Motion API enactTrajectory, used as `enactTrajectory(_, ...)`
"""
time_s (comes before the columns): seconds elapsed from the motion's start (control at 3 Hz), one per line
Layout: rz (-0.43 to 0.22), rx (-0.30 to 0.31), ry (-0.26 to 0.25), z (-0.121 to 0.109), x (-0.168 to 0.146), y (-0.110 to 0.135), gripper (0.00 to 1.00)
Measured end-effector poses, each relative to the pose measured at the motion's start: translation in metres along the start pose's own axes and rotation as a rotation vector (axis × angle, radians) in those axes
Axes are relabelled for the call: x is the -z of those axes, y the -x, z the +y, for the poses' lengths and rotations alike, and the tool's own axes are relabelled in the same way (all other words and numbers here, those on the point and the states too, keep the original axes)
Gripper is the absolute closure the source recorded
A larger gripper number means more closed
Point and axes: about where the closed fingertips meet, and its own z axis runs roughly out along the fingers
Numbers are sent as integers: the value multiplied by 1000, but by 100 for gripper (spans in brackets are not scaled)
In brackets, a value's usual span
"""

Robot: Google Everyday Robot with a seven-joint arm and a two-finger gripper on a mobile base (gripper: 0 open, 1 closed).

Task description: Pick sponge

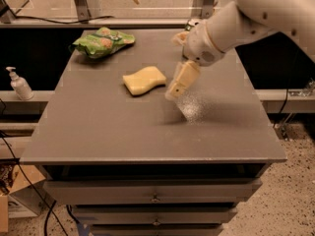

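Sponge (143, 80) lies flat on the grey tabletop (98, 132), a little left of centre, and we see nothing touching it. Just to its right hangs the gripper (173, 65), spread wide and empty, its lower finger (181, 80) near the sponge's right edge but apart from it. At the far left we see a green snack bag (102, 42).

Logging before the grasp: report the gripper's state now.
Gripper: open; it hovers just right of the sponge, not holding it.
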Motion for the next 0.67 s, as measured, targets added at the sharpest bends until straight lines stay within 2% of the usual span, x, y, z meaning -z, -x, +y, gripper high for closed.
enactTrajectory(0.67, -47, -21, 109, -23, -78, 7, 0)
